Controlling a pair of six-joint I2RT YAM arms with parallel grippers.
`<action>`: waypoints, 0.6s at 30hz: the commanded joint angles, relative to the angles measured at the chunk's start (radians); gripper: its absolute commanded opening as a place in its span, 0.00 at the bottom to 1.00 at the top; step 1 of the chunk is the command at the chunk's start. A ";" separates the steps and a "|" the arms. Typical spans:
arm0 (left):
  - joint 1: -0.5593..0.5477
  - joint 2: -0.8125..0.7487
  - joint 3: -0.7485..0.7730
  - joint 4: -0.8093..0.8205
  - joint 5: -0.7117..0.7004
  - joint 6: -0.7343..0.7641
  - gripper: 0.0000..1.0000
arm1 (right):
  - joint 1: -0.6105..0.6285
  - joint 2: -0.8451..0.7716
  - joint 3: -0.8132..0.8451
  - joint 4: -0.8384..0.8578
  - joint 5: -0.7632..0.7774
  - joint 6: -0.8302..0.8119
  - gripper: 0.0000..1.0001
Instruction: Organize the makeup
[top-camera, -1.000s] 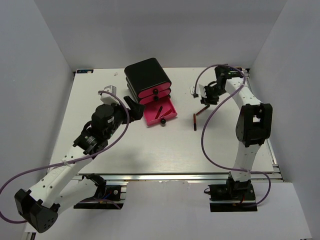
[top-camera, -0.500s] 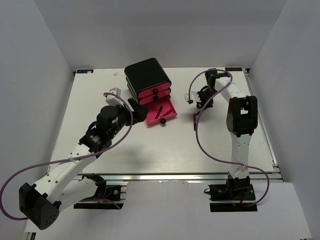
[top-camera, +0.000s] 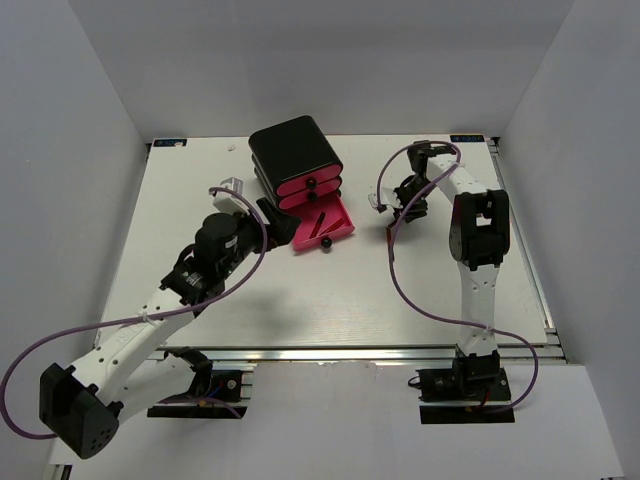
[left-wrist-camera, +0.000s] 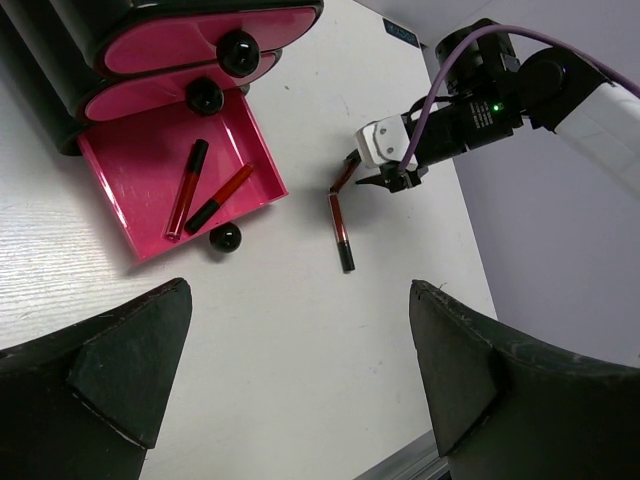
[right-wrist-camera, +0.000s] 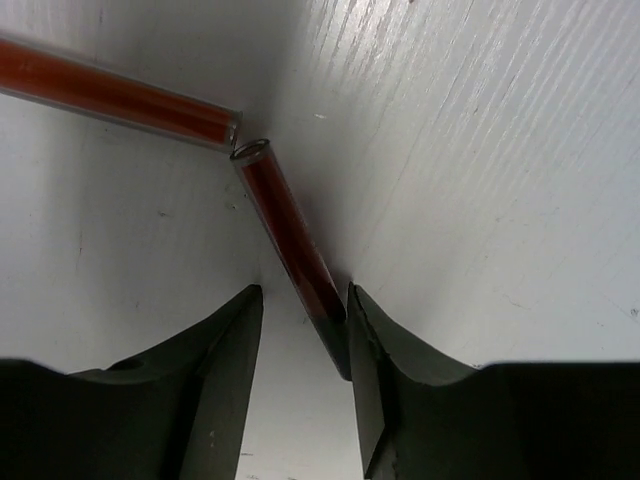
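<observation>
right hand (right-wrist-camera: 302, 300) — tipped down, astride lip stick (right-wrist-camera: 277, 215); left hand (left-wrist-camera: 300, 295) — agape

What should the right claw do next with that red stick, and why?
Probably close the right gripper on the lip stick. The stick already lies on the table between the open jaws, close against one finger, and is not yet gripped.

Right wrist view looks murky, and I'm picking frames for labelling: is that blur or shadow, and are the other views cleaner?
Right wrist view: shadow, not blur; the table darkens toward the left under the right pincer, and the lip stick between its fingers is crisp. Left wrist view: evenly lit, pink drawer sharp, only the fingers of the left pincer soft and dark. Top external view: even light, soft arm shadows.
</observation>
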 joint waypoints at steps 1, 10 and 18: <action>0.005 0.008 0.005 0.021 0.023 -0.004 0.98 | -0.003 0.026 0.015 -0.049 0.021 -0.023 0.45; 0.006 0.034 0.010 0.033 0.042 -0.012 0.98 | -0.013 0.058 0.031 -0.070 0.028 0.074 0.04; 0.006 0.043 0.008 0.040 0.040 -0.012 0.98 | -0.004 -0.087 -0.016 0.154 -0.104 0.432 0.00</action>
